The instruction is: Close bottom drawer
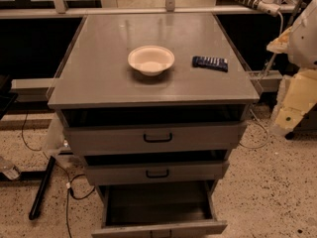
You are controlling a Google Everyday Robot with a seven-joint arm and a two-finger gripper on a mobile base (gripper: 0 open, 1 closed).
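Observation:
The grey metal cabinet (153, 90) has three drawers. The bottom drawer (158, 227) is pulled far out toward me. Its inside is open to view and looks empty, and its short front panel is cut off by the lower edge of the view. The middle drawer (156, 171) and the top drawer (157, 137) stand slightly out, each with a black loop handle. My gripper (293, 103) shows as cream-coloured parts at the right edge. It is beside the cabinet and higher than its top, well apart from the bottom drawer.
A white bowl (151, 59) and a dark blue packet (210, 62) lie on the cabinet top. Black cables (74, 192) and a black bar (42, 187) lie on the speckled floor to the left. Shelving and a white cable stand behind.

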